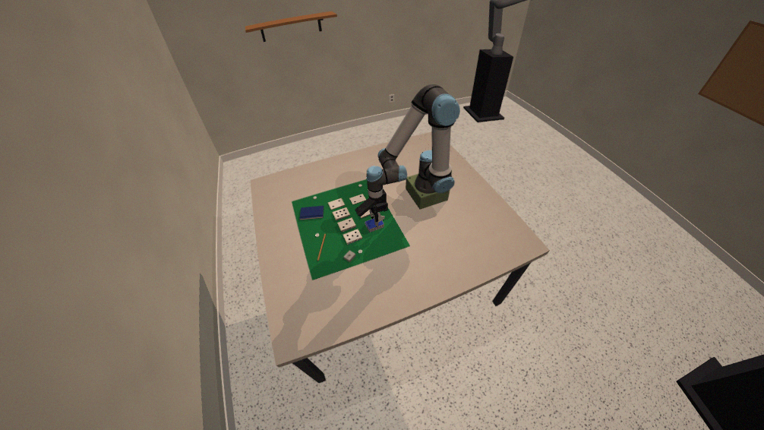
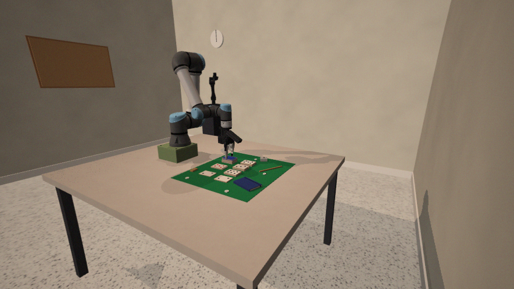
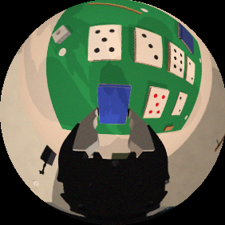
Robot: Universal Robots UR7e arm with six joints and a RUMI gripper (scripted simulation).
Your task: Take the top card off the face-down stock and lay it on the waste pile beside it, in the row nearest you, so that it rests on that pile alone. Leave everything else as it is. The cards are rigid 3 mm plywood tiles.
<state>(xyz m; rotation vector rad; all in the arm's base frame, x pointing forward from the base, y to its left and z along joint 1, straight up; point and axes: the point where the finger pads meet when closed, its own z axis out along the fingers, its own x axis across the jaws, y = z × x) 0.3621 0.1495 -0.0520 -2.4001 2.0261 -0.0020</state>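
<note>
The face-down stock (image 2: 229,160) is a short stack with a blue top card (image 3: 114,104), on the green mat (image 2: 233,172) at the edge towards the arm's base. My gripper (image 3: 112,108) reaches straight down over it. Its two fingers press the card's left and right edges, so it is shut on the top card (image 1: 374,223). The card is level and sits at the top of the stack. The waste pile (image 3: 156,101), face up with red pips, lies just to the right of the stock in the wrist view, and also shows in the exterior view (image 2: 219,166).
Several face-up cards with black pips lie in a row beyond the stock (image 3: 104,42) (image 3: 148,47) (image 3: 176,60). A blue book (image 1: 311,212), a pencil (image 1: 320,246), a small grey block (image 1: 349,255) and white chips (image 3: 62,51) lie on the mat.
</note>
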